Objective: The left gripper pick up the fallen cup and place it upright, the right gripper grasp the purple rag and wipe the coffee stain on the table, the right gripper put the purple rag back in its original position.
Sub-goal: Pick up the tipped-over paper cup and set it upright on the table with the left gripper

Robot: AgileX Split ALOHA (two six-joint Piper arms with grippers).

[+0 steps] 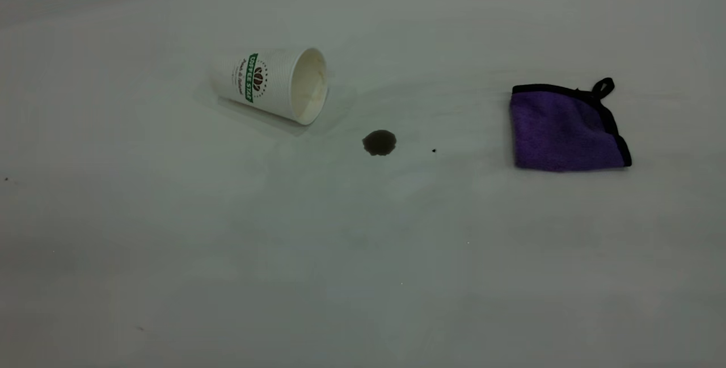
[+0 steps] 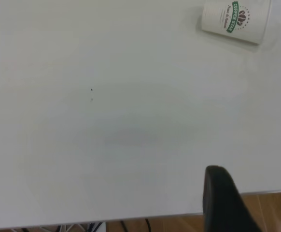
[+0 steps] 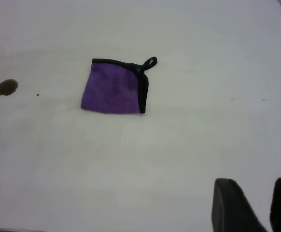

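Observation:
The white cup (image 1: 272, 81) lies on its side at the table's (image 1: 363, 254) back left, mouth facing right toward the coffee stain (image 1: 379, 142). It also shows far off in the left wrist view (image 2: 234, 19). The purple rag (image 1: 564, 130) lies flat at the right, loop at its far corner. The right wrist view shows the rag (image 3: 114, 89) and the stain (image 3: 7, 87). My left gripper (image 2: 254, 169) is open and empty over the table's near edge, far from the cup. My right gripper (image 3: 255, 181) is open and empty, well short of the rag. Neither gripper shows in the exterior view.
A tiny black speck (image 1: 434, 151) lies between the stain and the rag. The table's near edge (image 2: 131, 218) with wooden floor below shows in the left wrist view. The table's back edge runs along the top of the exterior view.

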